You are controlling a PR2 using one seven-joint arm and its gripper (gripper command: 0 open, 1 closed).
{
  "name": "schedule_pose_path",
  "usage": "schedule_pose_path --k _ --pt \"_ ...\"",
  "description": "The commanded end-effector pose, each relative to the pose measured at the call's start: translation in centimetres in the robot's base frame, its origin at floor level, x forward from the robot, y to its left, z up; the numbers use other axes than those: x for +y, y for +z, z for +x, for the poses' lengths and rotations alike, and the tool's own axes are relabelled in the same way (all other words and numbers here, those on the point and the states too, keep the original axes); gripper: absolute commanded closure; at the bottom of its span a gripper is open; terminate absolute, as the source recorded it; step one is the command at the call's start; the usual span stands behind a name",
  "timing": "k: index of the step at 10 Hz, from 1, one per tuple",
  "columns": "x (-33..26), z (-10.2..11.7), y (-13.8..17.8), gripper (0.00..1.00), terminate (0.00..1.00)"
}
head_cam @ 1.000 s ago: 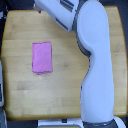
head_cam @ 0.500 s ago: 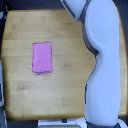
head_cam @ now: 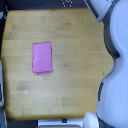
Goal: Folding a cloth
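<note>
The cloth (head_cam: 42,57) is a plain pink-magenta rectangle lying flat on the wooden tabletop (head_cam: 75,85), left of centre in the exterior view. It is upright and narrow, with a slightly thicker lower edge. A large white arm (head_cam: 116,60) fills the exterior view's right side from top to bottom, well apart from the cloth. The gripper itself does not show in this view.
Dark floor borders the table along the exterior view's left edge and top. A pale object (head_cam: 60,123) sits at the table's bottom edge.
The white arm has drawn back toward the exterior view's right and upper corner. The cloth lies where it was.
</note>
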Motion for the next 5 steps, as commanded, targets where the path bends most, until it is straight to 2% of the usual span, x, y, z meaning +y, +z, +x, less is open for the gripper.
schedule_pose_path --k 1,5 --pt "-18.6 -2.0 -2.6 0.00 0.00" --pt "-28.6 -3.6 -4.8 0.00 0.00"
